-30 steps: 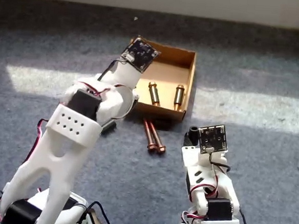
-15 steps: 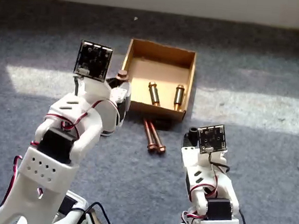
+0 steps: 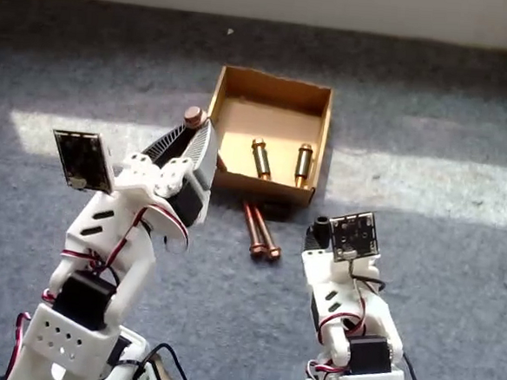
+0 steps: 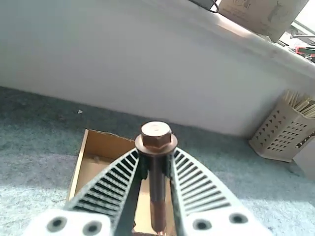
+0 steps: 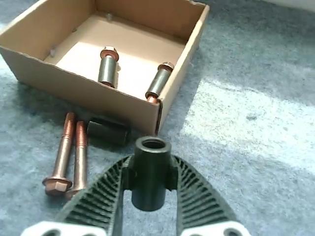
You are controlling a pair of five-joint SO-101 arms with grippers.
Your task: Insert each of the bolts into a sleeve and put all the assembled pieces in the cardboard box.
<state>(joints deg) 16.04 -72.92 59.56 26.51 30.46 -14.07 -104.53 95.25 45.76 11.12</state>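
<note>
My left gripper [image 4: 155, 164] is shut on a copper bolt [image 4: 156, 172], held head-up beside the near left corner of the cardboard box [image 3: 320, 138]; the bolt head [image 3: 192, 114] pokes above the fingers. My right gripper [image 5: 149, 182] is shut on a black sleeve [image 5: 149, 172], upright with its bore facing up, in front of the box [image 5: 34, 49]. Two assembled bolt-and-sleeve pieces [image 3: 261, 157] [image 3: 303, 162] lie inside the box. Two loose copper bolts [image 3: 259, 230] lie side by side on the carpet just in front of it, with another black sleeve [image 5: 108, 131] beside them against the box wall.
Grey carpet covers the floor, with a bright sunlit band across the middle. A pale wall runs along the far side. Open carpet lies to the right of the box and around both arms.
My left arm has risen and tilted up, carrying the bolt. The right arm has barely moved.
</note>
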